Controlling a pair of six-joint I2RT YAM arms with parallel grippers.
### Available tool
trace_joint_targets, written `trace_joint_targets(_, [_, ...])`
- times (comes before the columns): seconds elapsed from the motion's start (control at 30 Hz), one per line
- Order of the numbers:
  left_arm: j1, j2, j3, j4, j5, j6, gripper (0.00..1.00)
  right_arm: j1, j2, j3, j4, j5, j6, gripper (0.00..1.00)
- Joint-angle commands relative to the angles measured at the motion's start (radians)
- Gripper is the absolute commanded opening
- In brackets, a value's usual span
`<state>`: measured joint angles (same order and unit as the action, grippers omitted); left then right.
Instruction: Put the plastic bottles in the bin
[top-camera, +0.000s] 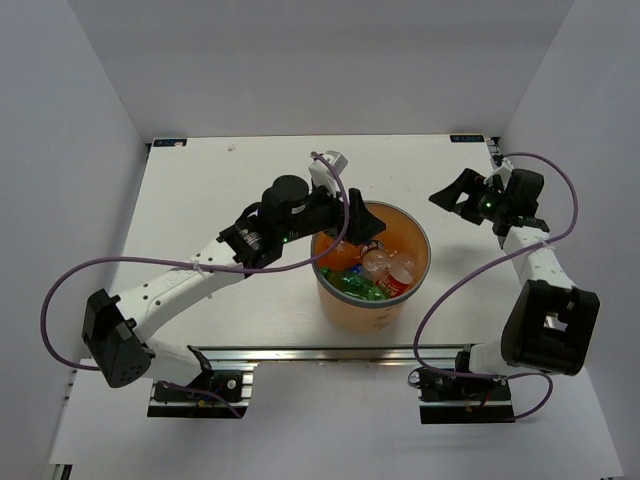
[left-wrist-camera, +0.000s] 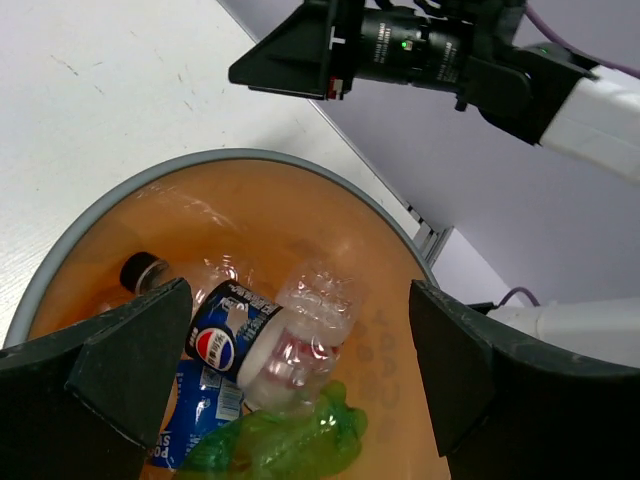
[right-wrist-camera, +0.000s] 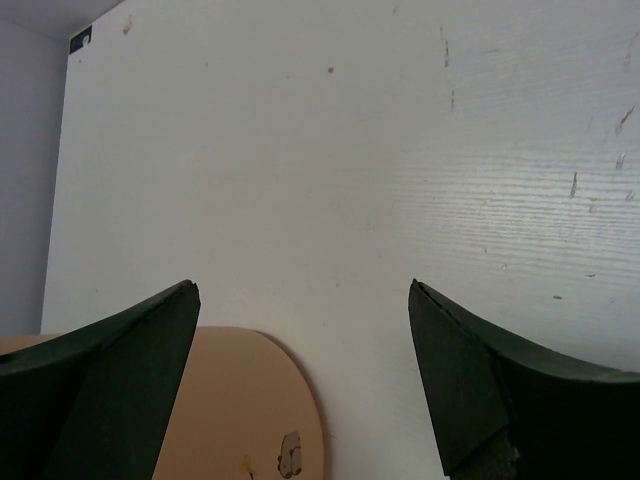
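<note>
The bin (top-camera: 342, 308), a round orange bucket with a grey rim (left-wrist-camera: 100, 205), stands mid-table near the front. Inside lie plastic bottles: a clear one with a dark blue label (left-wrist-camera: 262, 345), a crushed green one (left-wrist-camera: 290, 440), a blue-labelled one (left-wrist-camera: 200, 410), and from above a red-labelled one (top-camera: 394, 282). My left gripper (left-wrist-camera: 300, 290) hangs open over the bin's far-left rim (top-camera: 362, 232), nothing between its fingers. My right gripper (top-camera: 447, 195) is open and empty to the right of the bin, low over the table (right-wrist-camera: 303, 290). The bin's orange side (right-wrist-camera: 250, 400) shows below it.
White table (top-camera: 220, 200) enclosed by grey walls on left, back and right. An aluminium rail (top-camera: 330, 355) with both arm bases runs along the near edge. Purple cables loop beside each arm. The right arm's gripper (left-wrist-camera: 290, 60) shows beyond the bin in the left wrist view.
</note>
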<state>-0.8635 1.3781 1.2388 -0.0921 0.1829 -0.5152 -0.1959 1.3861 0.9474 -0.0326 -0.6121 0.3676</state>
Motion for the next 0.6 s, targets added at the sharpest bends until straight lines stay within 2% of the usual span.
trace_joint_targets(0.0, [-0.005, -0.01, 0.063, -0.039, 0.043, 0.069, 0.98, -0.004, 0.02, 0.021, 0.022, -0.051, 0.01, 0.89])
trace_joint_targets(0.07, [-0.006, 0.005, 0.106, -0.076, 0.007, 0.076, 0.98, -0.002, 0.04, 0.021, 0.022, -0.046, -0.001, 0.89])
trace_joint_targets(0.17, [-0.005, 0.025, 0.188, -0.136, -0.138, 0.11, 0.98, -0.002, 0.054, 0.01, 0.022, -0.037, -0.002, 0.89])
trace_joint_targets(0.2, [-0.003, 0.026, 0.215, -0.147, -0.231, 0.115, 0.98, -0.002, 0.056, 0.008, 0.022, -0.037, -0.009, 0.89])
trace_joint_targets(0.27, [0.009, 0.026, 0.234, -0.14, -0.287, 0.116, 0.98, 0.0, 0.059, 0.007, 0.022, -0.035, -0.01, 0.89])
trace_joint_targets(0.43, [0.116, 0.079, 0.358, -0.185, -0.255, 0.118, 0.98, 0.004, 0.07, 0.002, 0.022, -0.038, -0.012, 0.89])
trace_joint_targets(0.57, [0.257, 0.116, 0.373, -0.185, -0.192, 0.069, 0.98, 0.004, 0.074, -0.004, 0.049, -0.038, -0.012, 0.89])
